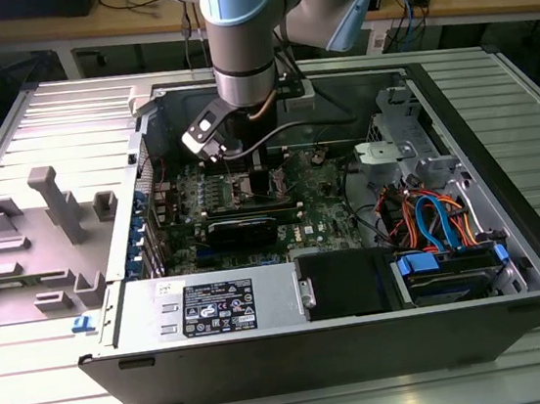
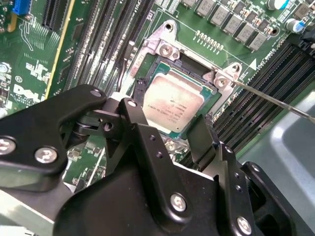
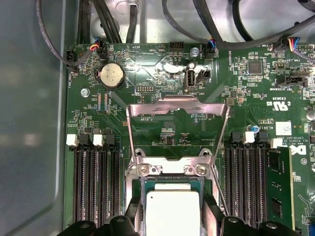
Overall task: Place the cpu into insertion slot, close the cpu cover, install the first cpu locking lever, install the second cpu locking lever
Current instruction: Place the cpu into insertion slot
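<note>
Risks first. The case (image 1: 319,359) is open and the arm (image 1: 240,38) reaches down into it over the board (image 3: 246,105). The cover (image 3: 211,109) stands raised on its hinge just beyond the slot (image 2: 162,48), clear of the cpu (image 2: 172,103). The cpu sits inside the slot and looks flat and square to the rim. The gripper (image 2: 170,125) straddles it, low over the slot. I can't tell whether it's clamped on the cpu or has let go.

What could bite:
- If the cpu isn't fully keyed, any sideways drag from the gripper could skate it across the slot contacts and bend them.
- If grip remains on a lift, the cpu tilts on one edge or comes back out.
- The cover looks free on its hinge, so a knock could drop it onto the gripper.

Around the slot:
- Black memory slots (image 3: 96,182) flank it on both sides.
- Cables (image 3: 113,19) loop beyond the cover, well apart from the slot.
- A green memory stick (image 3: 278,182) stands outside one bank.
- The lever (image 2: 275,101), a thin wire, juts up from a slot corner near the gripper. It's the likeliest snag.
- A coin cell (image 3: 111,75) sits beyond the cover, out of the way.
</note>
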